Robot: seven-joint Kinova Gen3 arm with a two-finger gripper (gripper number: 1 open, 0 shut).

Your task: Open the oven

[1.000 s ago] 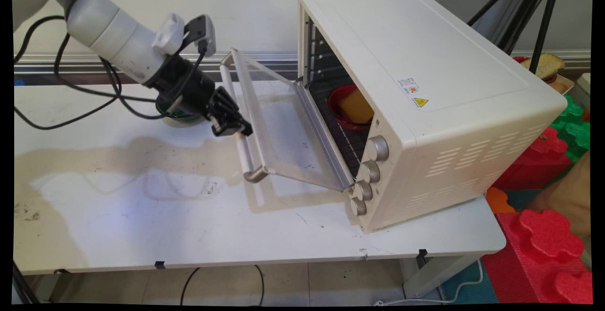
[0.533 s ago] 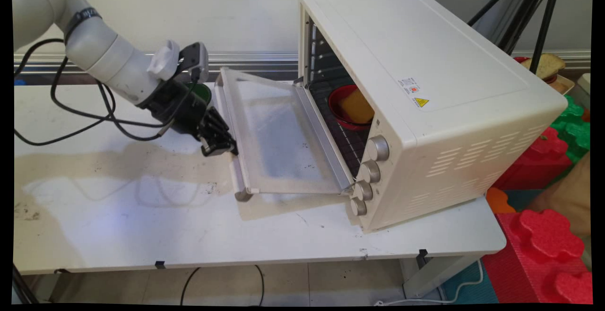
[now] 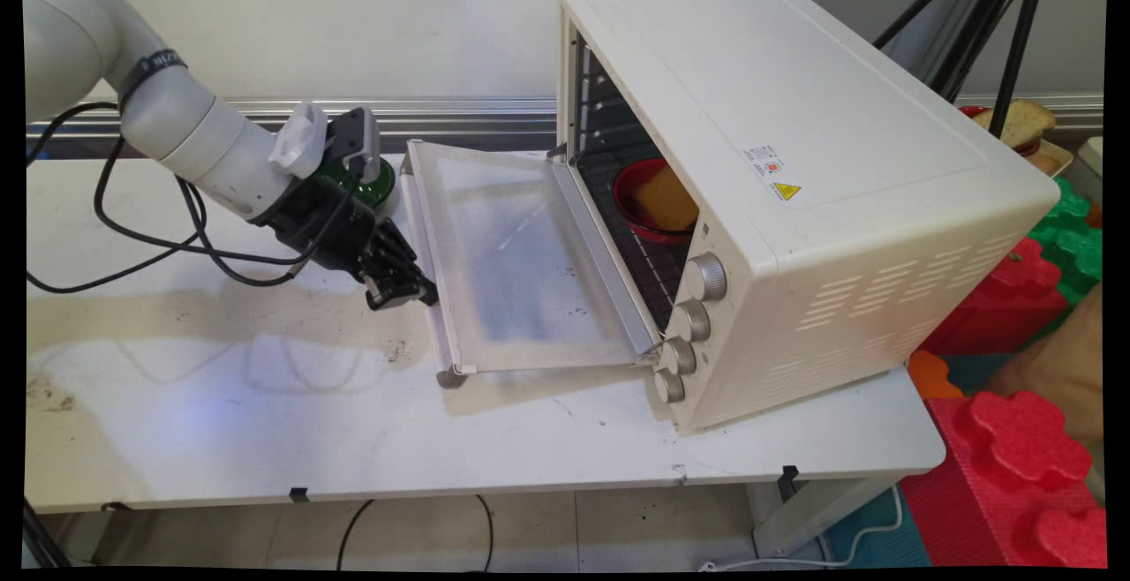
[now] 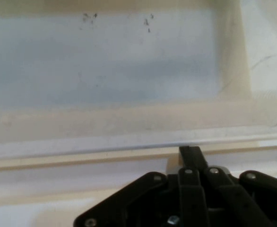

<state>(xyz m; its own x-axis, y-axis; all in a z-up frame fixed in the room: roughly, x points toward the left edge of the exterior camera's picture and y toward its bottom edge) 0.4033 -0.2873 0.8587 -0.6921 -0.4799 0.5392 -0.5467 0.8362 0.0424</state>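
Observation:
A cream toaster oven (image 3: 794, 166) stands on the white table (image 3: 221, 422) with its glass door (image 3: 521, 254) folded down almost flat. Inside on the rack sits a red bowl (image 3: 629, 210) holding a yellow piece (image 3: 664, 197). My gripper (image 3: 415, 290) is at the door's outer edge, its fingers shut together and touching the handle bar (image 3: 441, 334); nothing shows between them. In the hand view the gripper (image 4: 190, 150) meets the handle (image 4: 82, 158), and the door glass (image 4: 105, 61) lies beyond. A green round object (image 3: 380, 179) sits just behind my wrist, partly hidden.
Black cables (image 3: 150, 254) hang from the arm over the table's left. Red foam blocks (image 3: 1015, 448) and green ones (image 3: 1073, 237) are stacked off the right end. Black tripod legs (image 3: 980, 25) and a plate with bread (image 3: 1024, 122) are behind the oven.
The oven door has swung down from half open to almost flat. My gripper went down and to the left with the handle.

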